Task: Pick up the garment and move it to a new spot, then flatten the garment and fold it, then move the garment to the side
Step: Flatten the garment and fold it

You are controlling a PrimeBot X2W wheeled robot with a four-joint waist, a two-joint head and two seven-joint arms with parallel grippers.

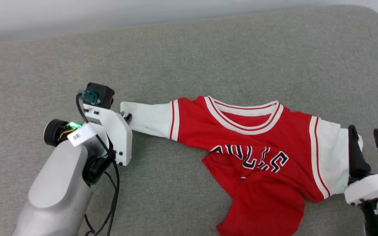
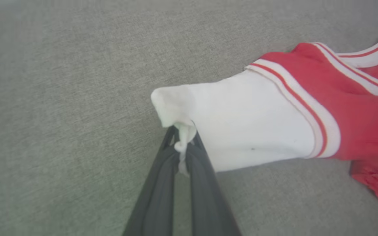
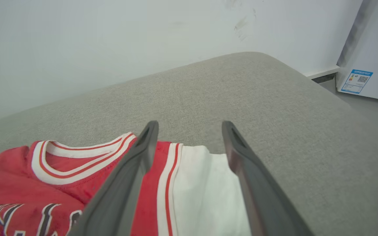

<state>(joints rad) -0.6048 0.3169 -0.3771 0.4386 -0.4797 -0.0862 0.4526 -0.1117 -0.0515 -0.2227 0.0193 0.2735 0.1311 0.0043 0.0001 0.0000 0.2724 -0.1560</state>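
Observation:
The garment [image 1: 251, 144], a red jersey with white sleeves, striped trim and dark white-outlined letters, lies crumpled on the grey cushion [image 1: 189, 59], its lower half bunched toward me. My left gripper [image 1: 127, 116] is shut on the end of the garment's white left sleeve [image 2: 241, 121]; in the left wrist view a bit of white cloth is pinched between the dark fingers [image 2: 157, 183]. My right gripper [image 1: 369, 141] stands open at the white right sleeve [image 3: 205, 193], its fingers [image 3: 133, 170] spread at the sleeve's outer end, with nothing pinched.
The cushion's rounded far edge [image 3: 241, 57] meets a pale wall [image 3: 110, 39]. Right of the cushion stands a white appliance with a blue label [image 3: 356, 80]. Bare cushion lies behind and left of the garment.

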